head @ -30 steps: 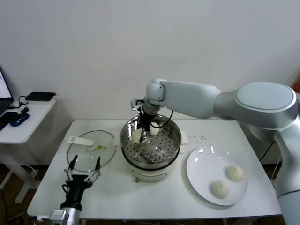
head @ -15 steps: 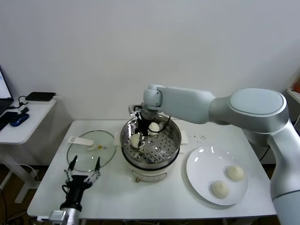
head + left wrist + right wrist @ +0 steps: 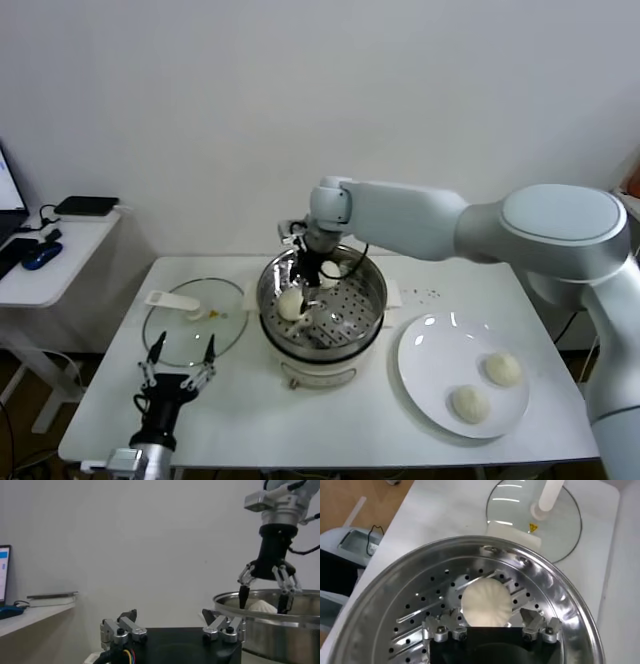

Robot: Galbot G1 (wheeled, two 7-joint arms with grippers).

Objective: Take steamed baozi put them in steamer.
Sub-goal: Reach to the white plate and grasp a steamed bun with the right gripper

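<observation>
Over the steamer (image 3: 323, 300) the right claw (image 3: 309, 284) stands spread wide above a baozi (image 3: 292, 304) resting on the perforated floor, and lifting carelessly, a finger could snag the steamer's rim, while the left claw (image 3: 180, 362) waits open near the desk's (image 3: 330, 420) front-left edge.

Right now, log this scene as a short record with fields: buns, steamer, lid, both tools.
buns in steamer: two; one under the right tool, one near the far wall
buns on plate: two
steamer: uncovered, mid-table
plate: to the steamer's right
glass lid: flat on the table, to the steamer's left
right tool: open, inside the steamer just above a bun, not gripping it
left tool: open, raised over the near table edge, holding nothing
</observation>
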